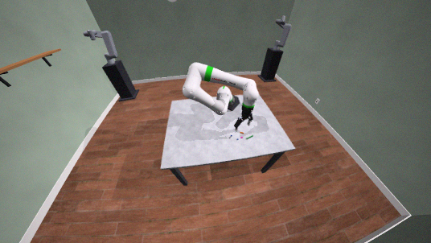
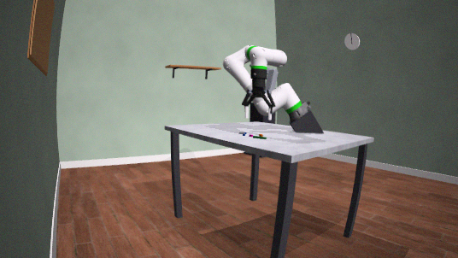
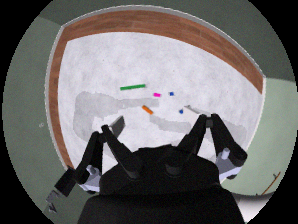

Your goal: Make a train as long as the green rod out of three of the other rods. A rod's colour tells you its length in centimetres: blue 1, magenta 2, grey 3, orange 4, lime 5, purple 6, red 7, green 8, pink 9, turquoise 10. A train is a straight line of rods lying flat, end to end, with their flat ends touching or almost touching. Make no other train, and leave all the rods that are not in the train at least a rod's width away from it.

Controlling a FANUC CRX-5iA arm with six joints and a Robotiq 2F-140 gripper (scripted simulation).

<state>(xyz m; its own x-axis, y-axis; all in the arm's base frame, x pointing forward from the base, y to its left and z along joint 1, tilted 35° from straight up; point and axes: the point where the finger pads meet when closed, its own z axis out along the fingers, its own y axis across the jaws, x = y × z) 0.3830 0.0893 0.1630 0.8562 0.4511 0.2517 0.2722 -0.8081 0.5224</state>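
Several small rods lie in a loose cluster on the grey table. In the wrist view I see the green rod (image 3: 133,87), a magenta rod (image 3: 157,95), an orange rod (image 3: 147,110), two blue rods (image 3: 170,94) (image 3: 180,111) and what looks like a grey rod, all apart from each other. In the top view the green rod (image 1: 249,137) lies at the right of the cluster, with the orange rod (image 1: 241,132) just behind it. My gripper (image 1: 243,124) (image 2: 258,112) (image 3: 153,116) is open and empty. It points down, well above the table, over the cluster's far side.
The arm's base (image 2: 305,121) stands on the table behind the rods. The table's front edge is near the cluster. Two camera stands (image 1: 118,78) (image 1: 271,62) stand on the floor behind the table.
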